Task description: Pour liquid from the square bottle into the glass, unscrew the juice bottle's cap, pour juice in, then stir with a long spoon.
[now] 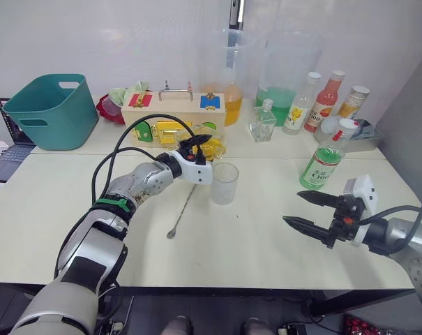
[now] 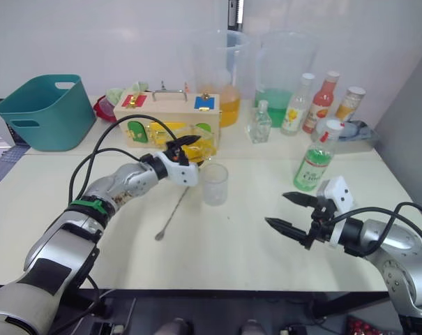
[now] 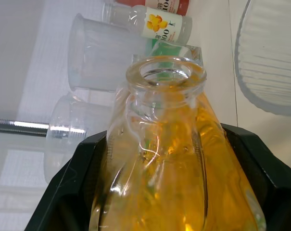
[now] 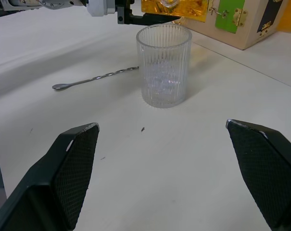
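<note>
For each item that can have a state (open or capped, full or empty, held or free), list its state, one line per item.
Square bottle: uncapped, yellow liquid inside, held by left gripper.
Glass: upright, empty.
Juice bottle: upright, capped, free.
Long spoon: lying flat on the table, free.
Right gripper: open, empty.
Teal basket: upright.

A long, pale cream table (image 1: 252, 258) with a smooth matte top fills the near and middle ground, and a seam (image 1: 50, 154) runs left to right where a second, matching table section (image 1: 92, 139) butts against it on the far side. Behind stands a plain white wall (image 1: 113, 42), evenly lit, with a narrow dark vertical gap (image 1: 234, 14) near its middle. A grey panel (image 1: 413, 118) closes the right side. At the far left an open dark laptop (image 1: 3, 150) sits on a lower surface. Below the near edge, dark floor (image 1: 211, 314) shows.
</note>
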You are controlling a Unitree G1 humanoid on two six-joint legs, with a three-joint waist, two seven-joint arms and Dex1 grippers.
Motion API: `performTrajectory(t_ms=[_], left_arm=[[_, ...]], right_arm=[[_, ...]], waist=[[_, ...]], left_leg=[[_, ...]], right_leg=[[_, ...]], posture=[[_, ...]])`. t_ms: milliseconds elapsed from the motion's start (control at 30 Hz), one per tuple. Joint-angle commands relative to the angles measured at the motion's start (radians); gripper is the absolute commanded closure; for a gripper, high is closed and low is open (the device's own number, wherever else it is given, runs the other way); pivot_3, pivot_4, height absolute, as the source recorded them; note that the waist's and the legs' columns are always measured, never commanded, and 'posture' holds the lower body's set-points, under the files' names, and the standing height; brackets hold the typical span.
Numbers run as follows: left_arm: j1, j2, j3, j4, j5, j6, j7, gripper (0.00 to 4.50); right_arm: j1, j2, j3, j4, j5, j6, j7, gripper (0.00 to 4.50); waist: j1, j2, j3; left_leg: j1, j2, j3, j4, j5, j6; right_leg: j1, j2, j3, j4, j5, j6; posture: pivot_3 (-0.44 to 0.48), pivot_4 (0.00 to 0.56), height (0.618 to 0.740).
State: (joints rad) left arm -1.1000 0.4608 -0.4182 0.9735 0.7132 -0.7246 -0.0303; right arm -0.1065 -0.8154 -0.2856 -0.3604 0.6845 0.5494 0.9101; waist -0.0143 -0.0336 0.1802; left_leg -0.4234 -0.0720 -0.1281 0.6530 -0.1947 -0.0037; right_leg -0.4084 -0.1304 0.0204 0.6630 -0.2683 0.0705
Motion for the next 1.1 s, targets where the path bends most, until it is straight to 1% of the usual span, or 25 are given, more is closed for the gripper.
performTrajectory(t_ms=[33, 533, 767, 1100], left_arm=[[-0.071, 0.020, 0.019, -0.056, -0.004, -0.036, 0.071, 1.70], [-0.089, 0.058, -0.056, -0.078, 0.138, -0.034, 0.204, 1.70], [-0.096, 0.060, -0.066, -0.080, 0.153, -0.033, 0.223, 1.70], [-0.099, 0.063, -0.067, -0.088, 0.146, -0.031, 0.220, 1.70]], right_arm=[[-0.015, 0.001, -0.020, -0.011, -0.001, -0.019, -0.003, 0.01], [-0.028, 0.007, -0.016, 0.002, -0.011, -0.023, 0.001, 0.01], [-0.030, 0.006, -0.014, 0.004, -0.012, -0.023, 0.003, 0.01], [-0.037, 0.005, -0.010, 0.005, -0.013, -0.020, 0.003, 0.01]], waist=[[0.000, 0.000, 0.000], [0.000, 0.000, 0.000], [-0.001, 0.000, 0.000], [-0.001, 0.000, 0.000]], left_leg=[[0.000, 0.000, 0.000, 0.000, 0.000, 0.000], [0.000, 0.000, 0.000, 0.000, 0.000, 0.000], [0.000, 0.000, 0.000, 0.001, 0.000, 0.000], [0.000, 0.000, 0.000, 0.001, 0.000, 0.000]], right_leg=[[0.000, 0.000, 0.000, 0.000, 0.000, 0.000], [0.000, 0.000, 0.000, 0.000, 0.000, 0.000], [0.000, 0.000, 0.000, 0.000, 0.000, 0.000], [0.000, 0.000, 0.000, 0.001, 0.000, 0.000]], posture=[[0.000, 0.150, 0.740], [0.000, 0.150, 0.740], [0.000, 0.150, 0.740], [0.000, 0.150, 0.740]])
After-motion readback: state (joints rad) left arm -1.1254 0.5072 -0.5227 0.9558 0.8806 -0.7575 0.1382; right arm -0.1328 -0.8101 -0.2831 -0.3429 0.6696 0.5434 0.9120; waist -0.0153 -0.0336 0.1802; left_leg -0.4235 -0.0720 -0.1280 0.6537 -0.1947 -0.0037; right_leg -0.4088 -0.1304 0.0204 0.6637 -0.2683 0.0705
